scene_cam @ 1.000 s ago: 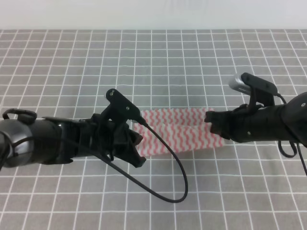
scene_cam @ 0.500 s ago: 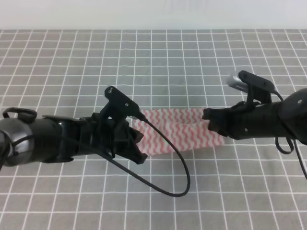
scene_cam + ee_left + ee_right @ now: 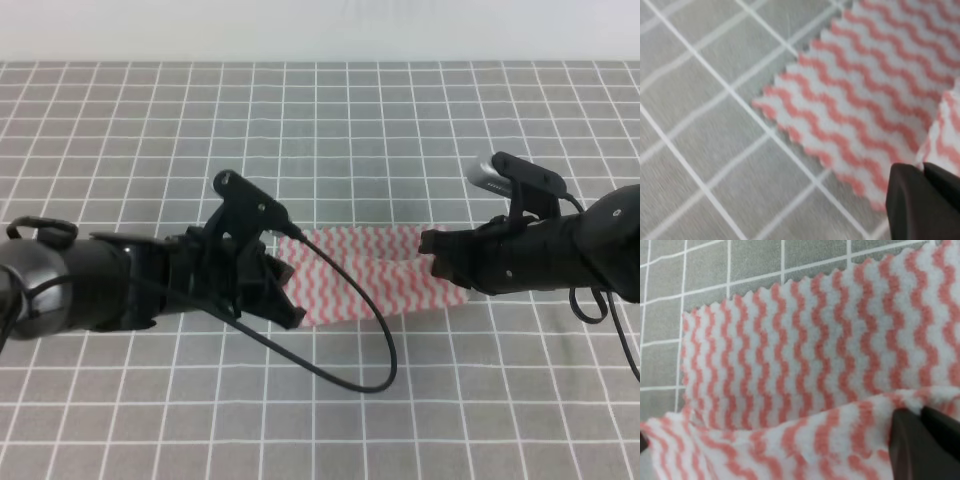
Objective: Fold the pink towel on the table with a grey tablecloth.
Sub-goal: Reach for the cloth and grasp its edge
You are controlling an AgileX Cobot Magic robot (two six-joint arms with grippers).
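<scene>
The pink towel (image 3: 372, 278) lies as a wavy-striped band on the table with a grey tablecloth (image 3: 320, 130), between my two arms. My left gripper (image 3: 287, 300) is shut on the towel's left near edge. In the left wrist view the flat layer of the towel (image 3: 865, 85) spreads over the grey cloth (image 3: 700, 100), and a raised edge runs into the closed fingers (image 3: 910, 205). My right gripper (image 3: 433, 252) is shut on the towel's right end. There, the right wrist view shows a lifted fold of the towel (image 3: 805, 340) pinched in the fingers (image 3: 910, 440).
A black cable (image 3: 372, 350) from the left arm loops over the towel's near edge and onto the cloth in front of it. Beyond the table's far edge runs a white wall (image 3: 320, 30).
Both grippers have moved a little toward the far side of the table, carrying the towel's near edge with them. The right gripper has also shifted slightly left.
</scene>
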